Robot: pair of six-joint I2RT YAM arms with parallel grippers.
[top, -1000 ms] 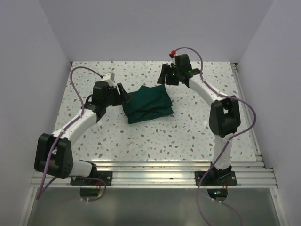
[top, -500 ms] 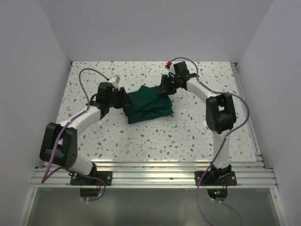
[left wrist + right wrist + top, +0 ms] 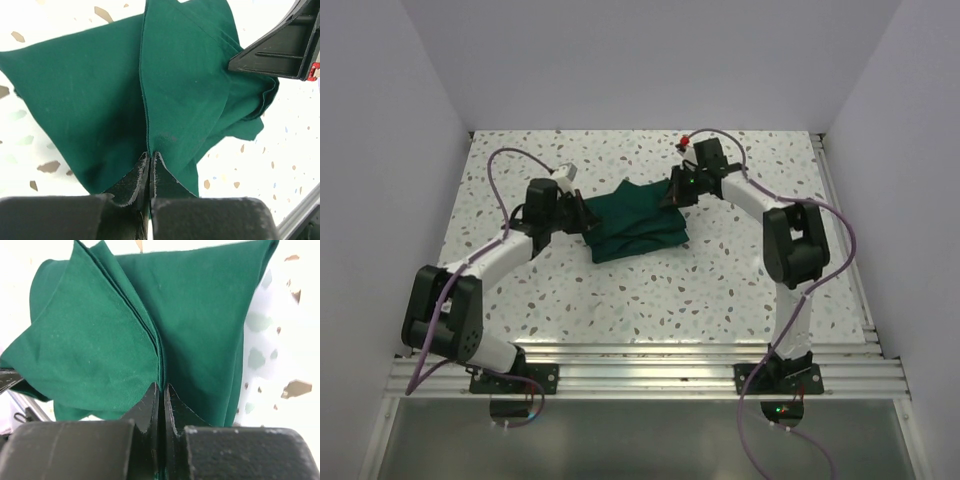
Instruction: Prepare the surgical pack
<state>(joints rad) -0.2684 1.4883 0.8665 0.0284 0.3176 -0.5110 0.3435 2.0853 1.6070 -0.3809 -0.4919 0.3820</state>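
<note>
The surgical pack shows only as a dark green folded cloth bundle (image 3: 635, 219) in the middle of the speckled table. My left gripper (image 3: 586, 214) is shut on the bundle's left corner; in the left wrist view (image 3: 149, 156) a cloth edge (image 3: 145, 100) runs straight into the pinched jaws. At the bundle's upper right corner, my right gripper (image 3: 672, 193) is shut on stacked cloth layers (image 3: 161, 360), seen in the right wrist view (image 3: 162, 388). The right gripper's fingertip (image 3: 280, 50) shows at the far side in the left wrist view. No tray or instruments are visible.
The speckled table (image 3: 720, 280) is walled by white panels at the back and both sides. An aluminium rail (image 3: 650, 372) runs along the near edge by the arm bases. Purple cables loop off both arms.
Both grippers have gone from open to shut, each pinching a corner of the green cloth. The arms moved in against the bundle from left and right; the bundle itself has hardly shifted.
</note>
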